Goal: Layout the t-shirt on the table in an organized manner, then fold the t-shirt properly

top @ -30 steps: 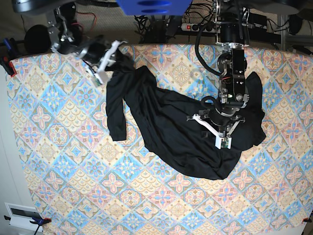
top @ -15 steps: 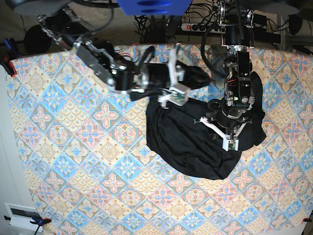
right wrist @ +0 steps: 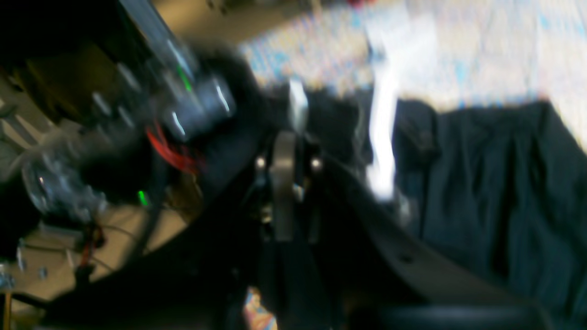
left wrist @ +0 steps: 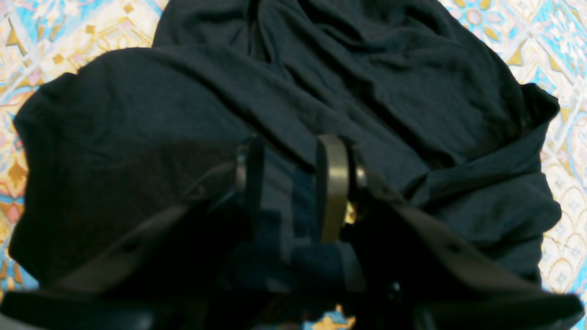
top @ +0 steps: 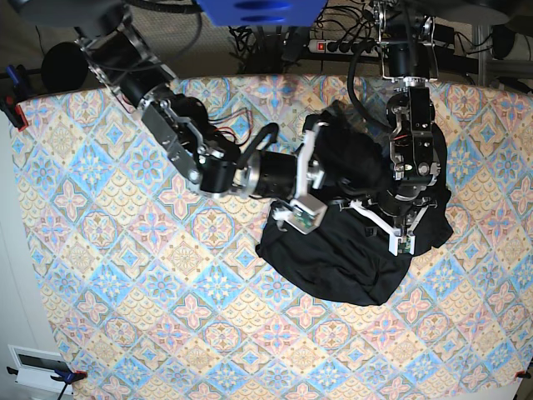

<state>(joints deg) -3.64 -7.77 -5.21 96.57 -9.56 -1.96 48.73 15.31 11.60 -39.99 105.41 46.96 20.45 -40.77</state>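
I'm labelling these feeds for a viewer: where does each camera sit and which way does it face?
Base: overhead, looking down at the table, both arms, bunched t-shirt.
Left wrist: behind the left hand, facing down onto the t-shirt; its fingers show.
Right wrist: behind the right hand, blurred, facing the other arm.
All three share the t-shirt.

Past the far table edge, beyond the left gripper, 1 white power strip lies among tangled black cables. Beyond the right gripper, 1 bright blue object meets the top edge. Far to that gripper's near left sits 1 white box.
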